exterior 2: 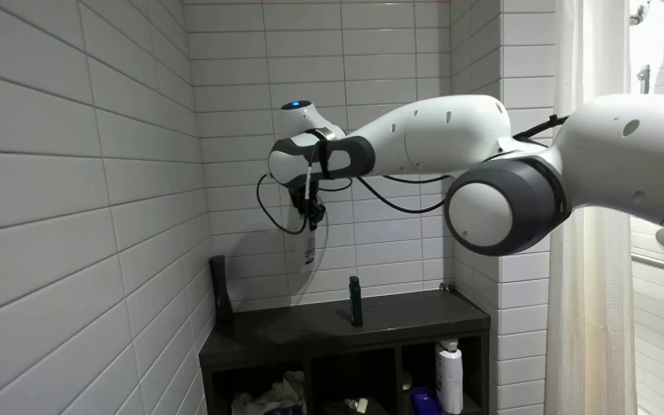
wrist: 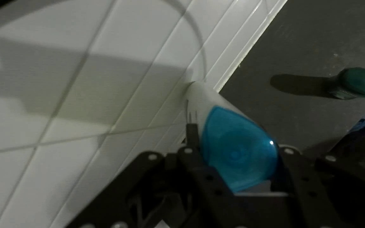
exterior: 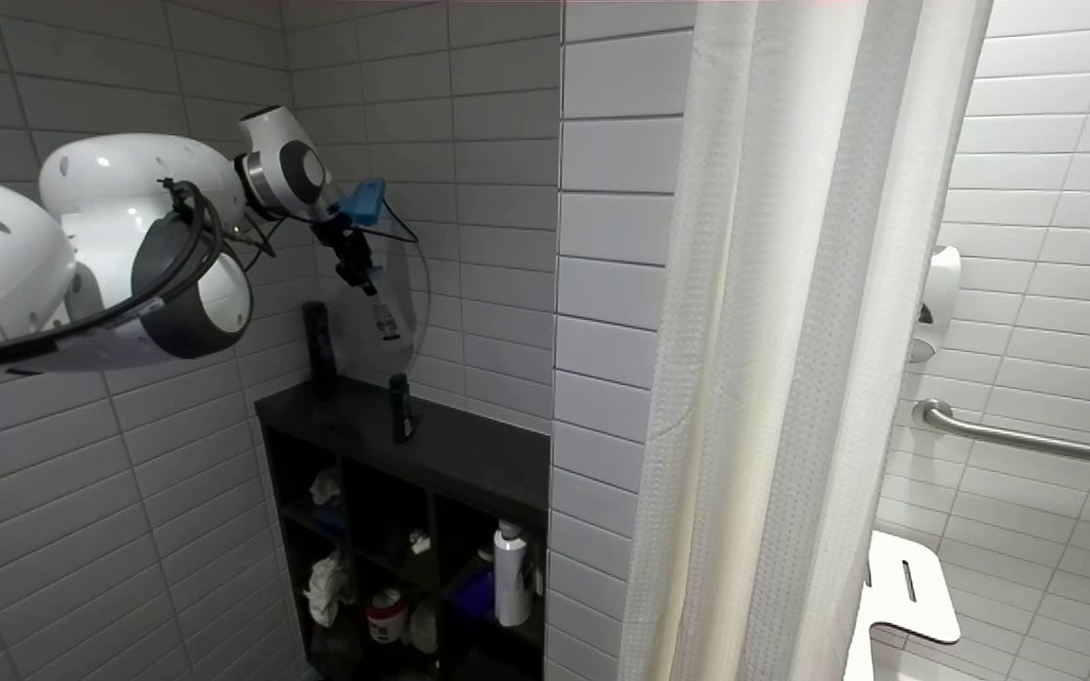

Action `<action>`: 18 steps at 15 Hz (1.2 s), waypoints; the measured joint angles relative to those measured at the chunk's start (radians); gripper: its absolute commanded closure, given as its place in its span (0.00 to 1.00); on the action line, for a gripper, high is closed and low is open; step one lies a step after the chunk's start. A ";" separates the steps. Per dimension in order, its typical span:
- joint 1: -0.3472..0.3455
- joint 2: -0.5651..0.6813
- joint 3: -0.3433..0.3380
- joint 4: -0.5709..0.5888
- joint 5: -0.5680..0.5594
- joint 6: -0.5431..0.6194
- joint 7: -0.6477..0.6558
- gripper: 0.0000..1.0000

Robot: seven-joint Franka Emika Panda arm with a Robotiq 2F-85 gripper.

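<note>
My gripper [wrist: 236, 150] is closed around a white bottle with a translucent blue cap [wrist: 236, 152], one finger on each side of the cap. In an exterior view the pale bottle [exterior: 389, 320] hangs cap-up and slightly tilted below the gripper [exterior: 360, 270], a label on its lower half. The same bottle [exterior 2: 310, 248] shows against the tiled wall, above the dark shelf top [exterior 2: 424, 305] and apart from it. A dark green bottle [wrist: 360, 83] stands on that top, to the right in the wrist view. The cap is partly hidden behind the fingertips.
A tall dark object [exterior: 320, 345] stands in the shelf top's corner, by the wall. Compartments below hold a large white bottle [exterior 2: 449, 377], a blue item [exterior 2: 424, 400], cloth [exterior 2: 286, 392] and a red-and-white tub [exterior: 387, 615]. A pale curtain [exterior: 772, 331] hangs beyond the tiled partition.
</note>
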 measured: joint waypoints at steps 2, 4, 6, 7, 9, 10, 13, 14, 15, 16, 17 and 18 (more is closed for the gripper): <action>-0.008 0.000 0.006 -0.004 0.005 -0.002 0.043 0.82; -0.016 0.001 0.019 -0.007 0.010 -0.008 0.050 0.82; -0.021 0.005 0.032 -0.007 0.012 -0.019 0.050 0.82; -0.022 0.008 0.039 -0.007 0.015 -0.025 0.052 0.82; -0.028 0.014 0.054 -0.008 0.030 -0.037 0.061 0.82; -0.031 0.017 0.062 -0.008 0.040 -0.044 0.064 0.82; -0.046 0.026 0.081 -0.008 0.069 -0.070 0.093 0.82; -0.051 0.029 0.084 -0.008 0.077 -0.077 0.109 0.82; -0.056 0.031 0.088 -0.008 0.084 -0.083 0.127 0.82; -0.061 0.034 0.092 -0.008 0.092 -0.089 0.147 0.82; -0.065 0.036 0.095 -0.008 0.099 -0.093 0.169 0.82; -0.067 0.037 0.097 -0.008 0.104 -0.097 0.193 0.82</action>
